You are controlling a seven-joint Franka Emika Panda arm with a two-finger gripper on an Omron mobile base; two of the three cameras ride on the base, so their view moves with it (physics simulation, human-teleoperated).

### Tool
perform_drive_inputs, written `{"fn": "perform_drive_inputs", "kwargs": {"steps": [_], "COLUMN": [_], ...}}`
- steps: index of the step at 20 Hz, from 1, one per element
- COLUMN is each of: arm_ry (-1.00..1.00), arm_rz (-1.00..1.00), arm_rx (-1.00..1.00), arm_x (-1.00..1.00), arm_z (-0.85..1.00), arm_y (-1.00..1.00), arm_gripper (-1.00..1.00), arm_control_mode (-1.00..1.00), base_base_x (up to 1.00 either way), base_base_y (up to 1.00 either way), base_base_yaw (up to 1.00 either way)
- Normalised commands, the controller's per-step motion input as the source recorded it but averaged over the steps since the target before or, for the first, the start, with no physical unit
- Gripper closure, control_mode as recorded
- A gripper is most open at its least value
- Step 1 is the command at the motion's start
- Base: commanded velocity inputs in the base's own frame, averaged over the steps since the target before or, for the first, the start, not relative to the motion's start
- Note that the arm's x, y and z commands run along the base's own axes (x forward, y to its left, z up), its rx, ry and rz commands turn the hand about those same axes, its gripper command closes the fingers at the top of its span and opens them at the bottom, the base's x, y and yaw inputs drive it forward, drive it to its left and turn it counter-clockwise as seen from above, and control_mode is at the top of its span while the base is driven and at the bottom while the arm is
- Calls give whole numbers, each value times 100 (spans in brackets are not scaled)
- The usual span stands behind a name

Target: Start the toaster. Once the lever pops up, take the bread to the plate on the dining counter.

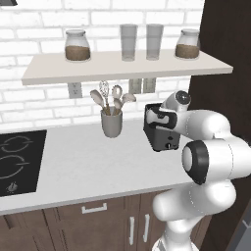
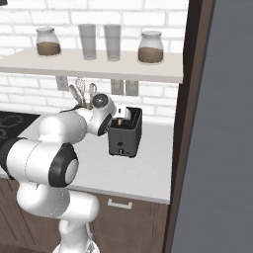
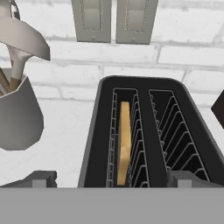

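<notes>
The left base view looks forward and down from behind the arm (image 1: 206, 162), which rises at its lower right, and takes in the counter (image 1: 83, 166), the cooktop (image 1: 19, 159) at far left, the cup (image 1: 112, 122), the toaster (image 1: 159, 135) and the shelf (image 1: 122, 66). The right base view looks from the other side, with the arm (image 2: 49, 163) at lower left and a dark panel (image 2: 217, 148) along the right. Both share the toaster (image 2: 126, 133), shelf (image 2: 99, 66) and brick wall. The hand view sits close above the toaster (image 3: 148, 131), looking down into its slots, with the cup (image 3: 17, 113) at left and wall outlets (image 3: 113, 19) at top.
</notes>
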Motion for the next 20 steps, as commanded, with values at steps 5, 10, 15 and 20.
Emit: {"fn": "perform_drive_inputs", "kwargs": {"steps": [5, 10, 15, 20], "arm_ry": [0, 0, 0, 0], "arm_rz": [0, 0, 0, 0], "arm_rx": [0, 0, 0, 0], "arm_x": [0, 0, 0, 0], "arm_z": [0, 0, 0, 0], "arm_y": [0, 0, 0, 0], "arm_gripper": [-100, -100, -100, -100], "arm_control_mode": [-100, -100, -100, -100], "base_base_x": [0, 0, 0, 0], "base_base_y": [0, 0, 0, 0], "base_base_yaw": [0, 0, 0, 0]}}
